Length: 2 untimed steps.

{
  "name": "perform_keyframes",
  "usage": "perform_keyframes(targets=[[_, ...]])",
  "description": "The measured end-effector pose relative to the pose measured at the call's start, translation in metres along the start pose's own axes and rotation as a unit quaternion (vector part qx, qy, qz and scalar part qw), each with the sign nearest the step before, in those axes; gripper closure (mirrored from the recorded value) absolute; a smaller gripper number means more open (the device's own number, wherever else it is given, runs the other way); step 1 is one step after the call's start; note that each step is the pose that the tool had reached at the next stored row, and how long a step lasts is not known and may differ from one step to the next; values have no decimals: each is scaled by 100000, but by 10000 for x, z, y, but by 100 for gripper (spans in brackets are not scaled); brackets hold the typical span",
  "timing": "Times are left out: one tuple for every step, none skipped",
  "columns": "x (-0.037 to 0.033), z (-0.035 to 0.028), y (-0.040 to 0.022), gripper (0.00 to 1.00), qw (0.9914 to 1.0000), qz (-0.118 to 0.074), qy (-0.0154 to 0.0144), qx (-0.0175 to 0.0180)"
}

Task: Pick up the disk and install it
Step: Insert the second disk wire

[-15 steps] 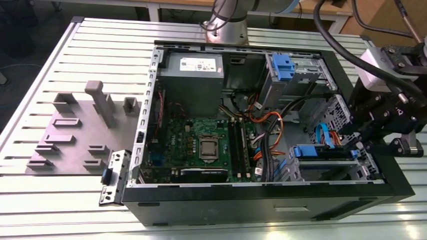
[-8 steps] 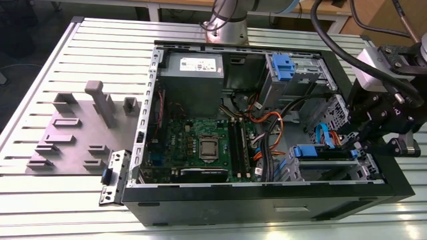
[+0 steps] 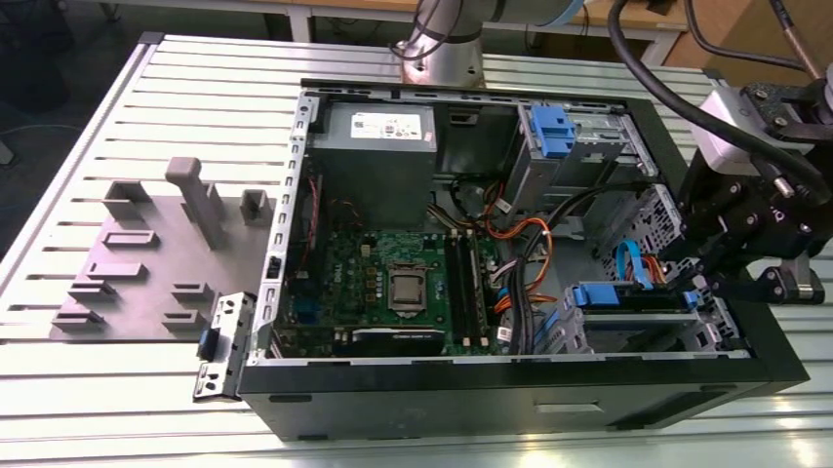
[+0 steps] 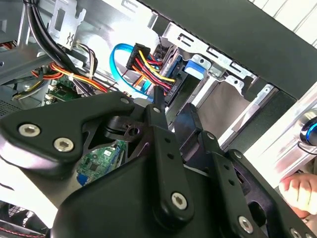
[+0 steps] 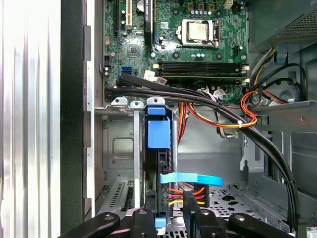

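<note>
Pincer (image 5: pixel 171 206) sits at the drive cage inside the open PC case (image 3: pixel 521 390), fingers narrow; can't tell if they grip anything. Disk (image 5: pixel 159 134) with blue rails stands edge-on in the cage bay, cabled, near the motherboard (image 5: pixel 173 44). Case rests on the slatted worktop (image 3: pixel 143 127).

disk (image 5: pixel 159 148) | blue rails | on edge | seated in case's drive bay

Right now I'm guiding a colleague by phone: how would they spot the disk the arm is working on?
Find the open black computer case lying on the slatted table. Go to its corner drive cage at the exterior view's right, just below the gripper. The disk sits there with a blue plastic rail, coloured cables plugged in; the other blue bracket, by the power supply, has no cables.
</note>
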<state>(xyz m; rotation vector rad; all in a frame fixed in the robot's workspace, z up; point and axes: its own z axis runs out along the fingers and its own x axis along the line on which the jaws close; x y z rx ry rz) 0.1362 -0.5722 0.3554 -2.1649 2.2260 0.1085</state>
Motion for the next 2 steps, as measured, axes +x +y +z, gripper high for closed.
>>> perform_keyframes(targets=[[0,0,0,64,100000,-2,-1,-1],[0,0,0,64,100000,1,1,1]])
